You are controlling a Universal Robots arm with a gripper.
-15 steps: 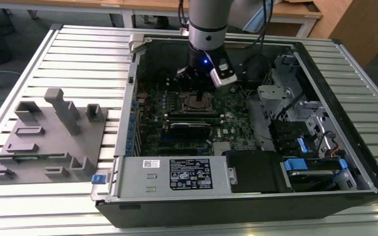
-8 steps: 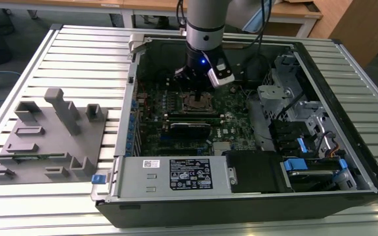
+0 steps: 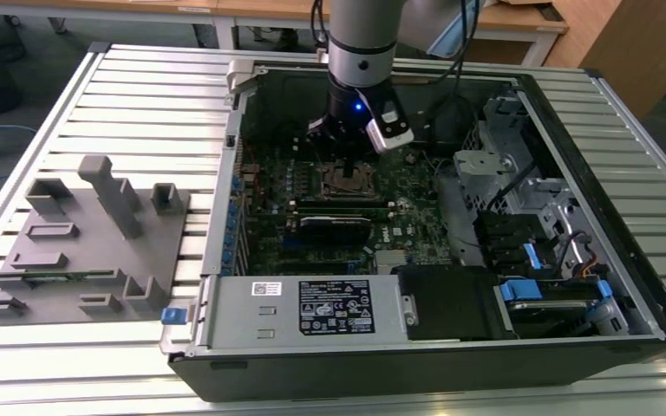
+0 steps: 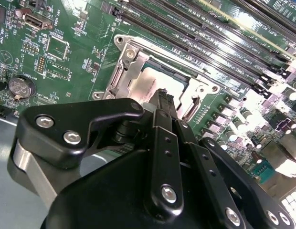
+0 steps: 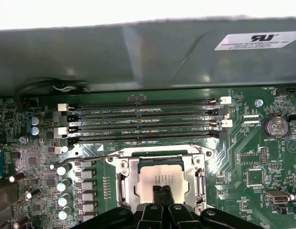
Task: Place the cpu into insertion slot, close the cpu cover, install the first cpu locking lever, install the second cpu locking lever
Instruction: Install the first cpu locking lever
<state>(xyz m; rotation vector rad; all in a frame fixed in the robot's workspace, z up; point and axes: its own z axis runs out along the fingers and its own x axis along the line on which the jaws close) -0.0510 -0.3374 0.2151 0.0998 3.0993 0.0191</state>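
The cpu (image 5: 162, 177) lies flat in the socket on the green motherboard, its silver top showing through the window of the cpu cover (image 5: 123, 183), a silver frame lying around it. In the second wrist view the cpu (image 4: 153, 82) and the cover (image 4: 128, 64) sit just past my fingertips. My gripper (image 5: 162, 191) is shut, its two black fingers pressed together with nothing visible between them, tips at the near edge of the chip. A thin metal lever (image 5: 86, 159) runs beside the socket. In the exterior view the gripper (image 3: 350, 163) hangs over the socket (image 3: 349, 182) inside the open computer case.
Black memory slots (image 5: 143, 119) run beside the socket, with the case wall (image 5: 138, 57) behind them. A coin battery (image 5: 275, 126) and capacitors (image 5: 62, 183) flank the socket. The power supply (image 3: 310, 308) and drive cage (image 3: 506, 173) fill the case. A grey fixture (image 3: 79, 243) lies on the table.
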